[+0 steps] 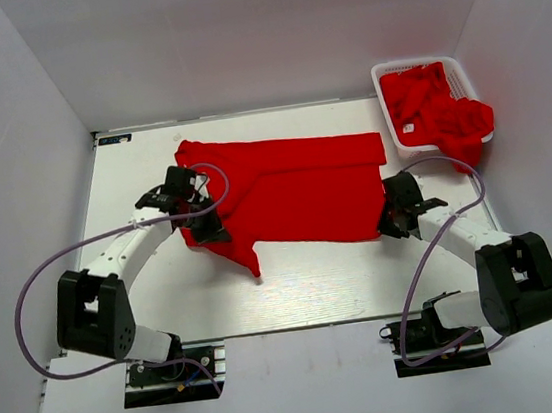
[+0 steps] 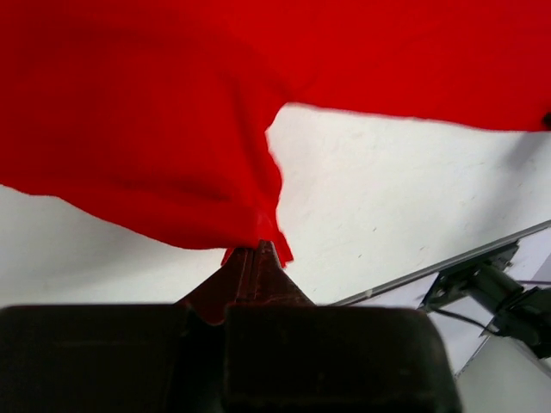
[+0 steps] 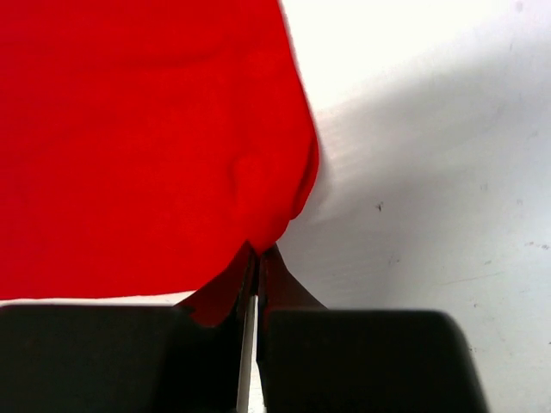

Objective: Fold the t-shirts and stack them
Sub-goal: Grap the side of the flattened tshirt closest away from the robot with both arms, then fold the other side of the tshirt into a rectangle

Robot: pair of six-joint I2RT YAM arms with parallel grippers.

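Red t-shirt [image 1: 299, 189] lies spread flat; left gripper [image 2: 258, 251] and right gripper [image 3: 256, 254] each clamp its edge.

red t-shirt [image 1: 299, 189] spread flat, others [image 1: 436, 111] heaped in basket [image 1: 382, 88]

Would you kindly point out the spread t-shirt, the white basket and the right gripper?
spread t-shirt [image 1: 304, 188], top external view, middle of its body.
white basket [image 1: 418, 62], top external view, far rim.
right gripper [image 3: 256, 258], right wrist view, between its fingertips, shut on the t-shirt's edge.
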